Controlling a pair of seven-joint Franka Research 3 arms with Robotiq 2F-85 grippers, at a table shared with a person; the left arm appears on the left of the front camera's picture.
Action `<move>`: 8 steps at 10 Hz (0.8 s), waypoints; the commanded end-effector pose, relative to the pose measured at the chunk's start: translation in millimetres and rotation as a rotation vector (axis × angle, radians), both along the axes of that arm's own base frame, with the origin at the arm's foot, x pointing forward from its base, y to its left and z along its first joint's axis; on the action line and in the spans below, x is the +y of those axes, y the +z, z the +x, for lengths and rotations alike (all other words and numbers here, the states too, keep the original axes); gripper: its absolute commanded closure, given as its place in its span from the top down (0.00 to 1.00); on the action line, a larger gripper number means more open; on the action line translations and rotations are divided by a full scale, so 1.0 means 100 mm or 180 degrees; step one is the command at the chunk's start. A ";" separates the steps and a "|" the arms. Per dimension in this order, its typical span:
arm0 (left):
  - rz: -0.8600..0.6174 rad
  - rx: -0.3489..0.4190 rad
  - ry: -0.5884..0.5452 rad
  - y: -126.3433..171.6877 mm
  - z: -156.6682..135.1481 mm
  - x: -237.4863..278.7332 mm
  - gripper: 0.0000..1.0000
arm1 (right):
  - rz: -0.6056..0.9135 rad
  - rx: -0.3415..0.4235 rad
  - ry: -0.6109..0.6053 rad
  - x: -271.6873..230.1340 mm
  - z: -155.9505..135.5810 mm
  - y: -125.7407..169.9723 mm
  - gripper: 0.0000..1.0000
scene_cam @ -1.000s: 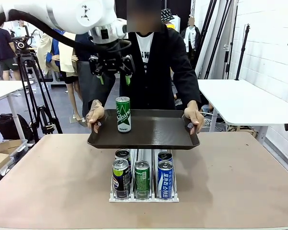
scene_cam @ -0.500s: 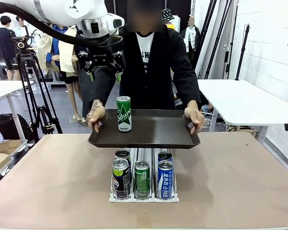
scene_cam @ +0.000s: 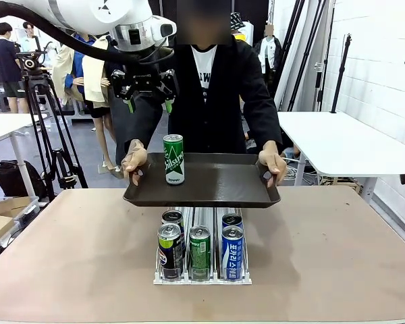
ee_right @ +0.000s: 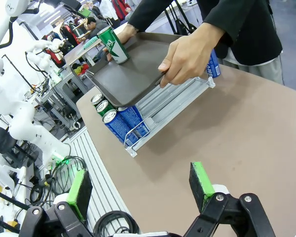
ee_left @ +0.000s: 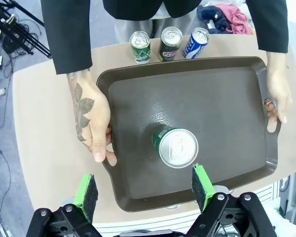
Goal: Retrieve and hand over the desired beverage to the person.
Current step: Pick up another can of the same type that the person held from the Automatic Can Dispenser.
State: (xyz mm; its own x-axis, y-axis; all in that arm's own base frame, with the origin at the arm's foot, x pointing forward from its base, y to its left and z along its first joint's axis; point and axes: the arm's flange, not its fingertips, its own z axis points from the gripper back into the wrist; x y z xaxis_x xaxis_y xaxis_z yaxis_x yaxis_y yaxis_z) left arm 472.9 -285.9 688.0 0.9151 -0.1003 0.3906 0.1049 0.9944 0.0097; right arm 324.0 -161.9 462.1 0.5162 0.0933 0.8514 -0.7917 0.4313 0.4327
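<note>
Green aluminium drink can [scene_cam: 173, 159]: upright, long axis vertical, standing on a dark brown plastic tray [scene_cam: 202, 200] held by the person [scene_cam: 219, 101]. Left gripper [scene_cam: 149, 104]: jaws fully spread, empty, above the can, which sits at its 5 o'clock. Right gripper [ee_right: 140, 190]: spread, empty, farther off.

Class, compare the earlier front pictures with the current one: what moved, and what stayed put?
The open left gripper has drawn up and toward picture left, away from the green can standing on the tray. Nothing was gripped or released. The person's hands hold the tray as before; the racked cans are unchanged.
</note>
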 end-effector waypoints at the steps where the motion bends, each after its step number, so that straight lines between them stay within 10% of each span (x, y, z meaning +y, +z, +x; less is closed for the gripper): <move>1: -0.0025 -0.0034 0.0005 0.00 0.01 0.02 1.00 | 0.0047 -0.0025 0.0001 0.01 0.01 0.01 1.00; 8: -0.0025 -0.0034 0.0005 0.00 0.01 0.02 1.00 | 0.0047 -0.0025 0.0001 0.01 0.01 0.01 1.00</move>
